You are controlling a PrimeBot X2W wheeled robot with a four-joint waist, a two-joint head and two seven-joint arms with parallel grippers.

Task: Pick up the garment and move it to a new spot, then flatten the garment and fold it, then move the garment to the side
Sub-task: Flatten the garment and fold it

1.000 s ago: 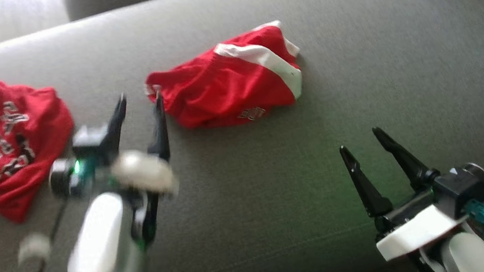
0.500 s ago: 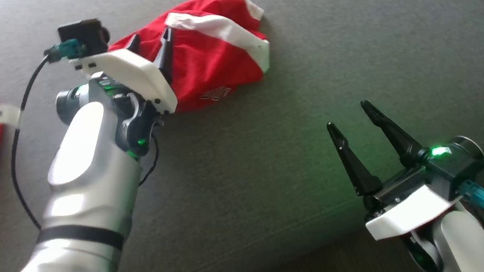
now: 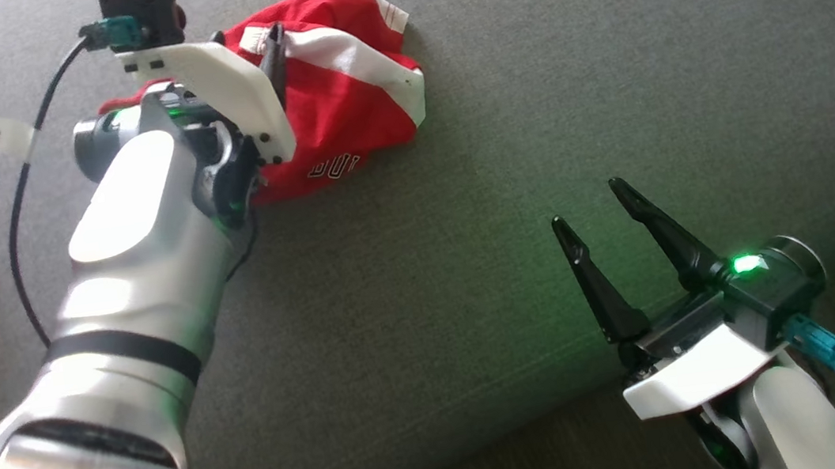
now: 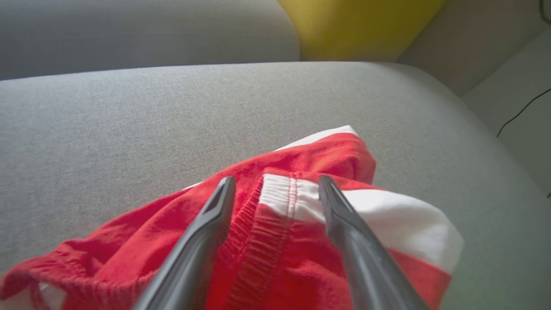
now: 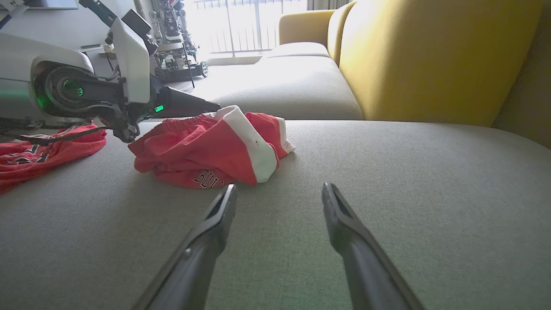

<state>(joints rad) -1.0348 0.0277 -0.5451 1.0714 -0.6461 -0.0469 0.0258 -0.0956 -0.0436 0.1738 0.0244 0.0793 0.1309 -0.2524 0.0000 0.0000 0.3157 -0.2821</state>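
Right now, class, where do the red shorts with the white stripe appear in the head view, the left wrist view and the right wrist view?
Head view: the red shorts lie at top centre, partly behind the left gripper.
Left wrist view: bottom centre, just beyond that open gripper.
Right wrist view: left of centre, on the grey cushion.
Shared landmark: the white stripe across the shorts.

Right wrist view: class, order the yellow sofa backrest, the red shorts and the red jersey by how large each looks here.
1. yellow sofa backrest, largest.
2. red shorts.
3. red jersey: smallest as seen, but the frame edge cuts it off, so its true size is unsure.
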